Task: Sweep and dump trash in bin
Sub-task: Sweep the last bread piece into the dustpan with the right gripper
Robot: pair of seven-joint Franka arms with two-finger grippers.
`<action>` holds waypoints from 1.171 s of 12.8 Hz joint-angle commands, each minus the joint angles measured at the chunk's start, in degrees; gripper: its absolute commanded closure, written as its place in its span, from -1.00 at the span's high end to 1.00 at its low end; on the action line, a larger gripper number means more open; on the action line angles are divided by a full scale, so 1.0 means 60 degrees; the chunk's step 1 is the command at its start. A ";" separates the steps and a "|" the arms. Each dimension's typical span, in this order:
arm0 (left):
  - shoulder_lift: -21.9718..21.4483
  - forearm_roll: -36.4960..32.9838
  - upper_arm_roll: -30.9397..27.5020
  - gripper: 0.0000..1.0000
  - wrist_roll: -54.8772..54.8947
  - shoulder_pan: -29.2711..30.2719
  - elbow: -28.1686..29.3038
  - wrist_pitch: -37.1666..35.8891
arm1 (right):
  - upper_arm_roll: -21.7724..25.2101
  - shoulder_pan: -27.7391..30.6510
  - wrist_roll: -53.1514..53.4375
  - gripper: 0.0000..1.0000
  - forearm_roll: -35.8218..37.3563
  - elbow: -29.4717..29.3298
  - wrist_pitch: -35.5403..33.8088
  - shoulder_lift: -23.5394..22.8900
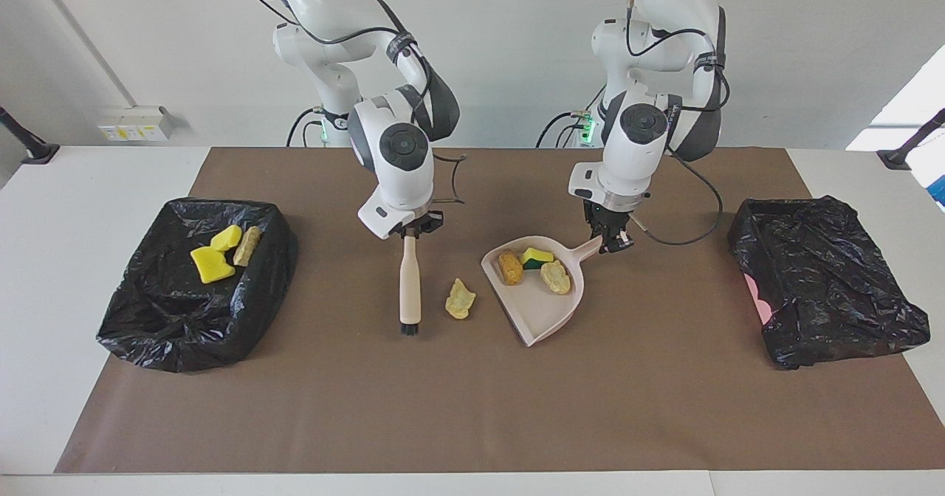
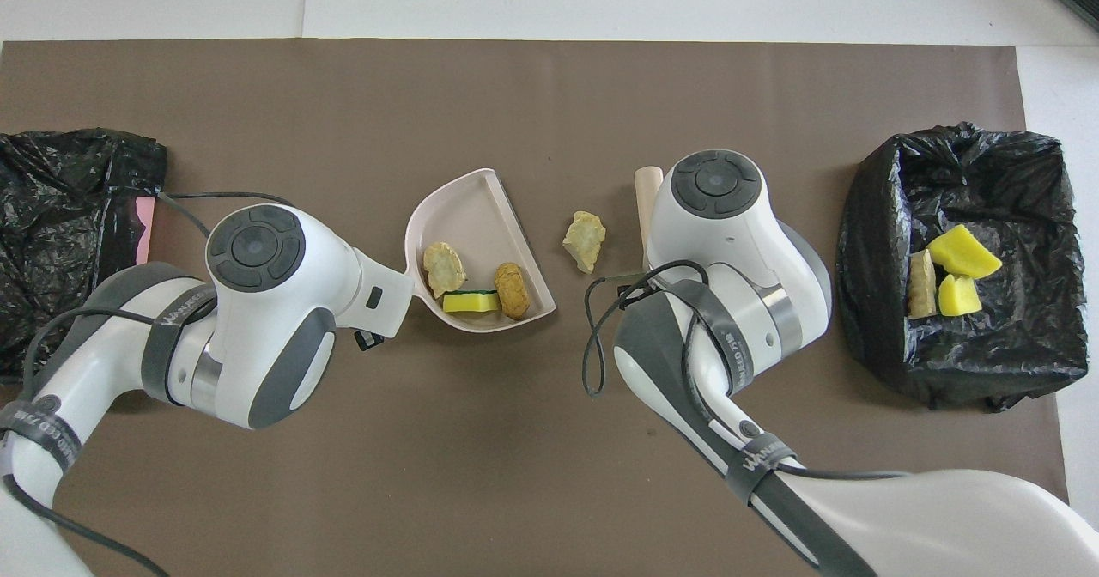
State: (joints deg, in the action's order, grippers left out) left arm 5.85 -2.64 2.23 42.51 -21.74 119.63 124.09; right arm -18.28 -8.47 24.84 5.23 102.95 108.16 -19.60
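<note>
My left arm bends down from its base, wrist vertical, so that my left tool (image 1: 610, 243) stands over the brown mat (image 1: 472, 400) and is clamped on the handle of the pale pink dustpan (image 1: 543, 311). The pan rests on the mat with its mouth turned away from me and toward the right arm's end of the desk (image 1: 74, 260). Three pieces of trash lie in its closed end: a brown lump (image 1: 509, 267), a yellow-green sponge piece (image 1: 537, 255) and a tan lump (image 1: 556, 277).

My right arm folds forward with the wrist also vertical. My right tool (image 1: 410, 234) is closed on the top of the brush (image 1: 410, 286), which slants down and away from me, its dark bristles at the mat.

Between brush and dustpan, one beige scrap (image 1: 461, 299) lies loose on the mat, apart from both.

The black-lined bin (image 1: 148, 319) at the right arm's end contains two yellow sponge pieces (image 1: 214, 260) and a tan stick-like lump (image 1: 248, 245). A second black-lined bin (image 1: 827, 282) stands at the left arm's end.
</note>
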 commanded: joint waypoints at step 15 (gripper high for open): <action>-0.0228 -0.0014 -0.0122 -1.00 -0.0989 0.0020 0.0261 -0.0129 | -0.1026 0.0312 -0.2059 -1.00 -0.1194 -0.0343 -0.1253 0.0715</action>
State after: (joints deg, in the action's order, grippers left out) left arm 5.78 -2.49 1.82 39.19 -22.01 120.39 123.66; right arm -24.03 -8.81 14.42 -0.76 100.41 102.69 -18.61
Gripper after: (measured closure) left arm 0.687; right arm 0.731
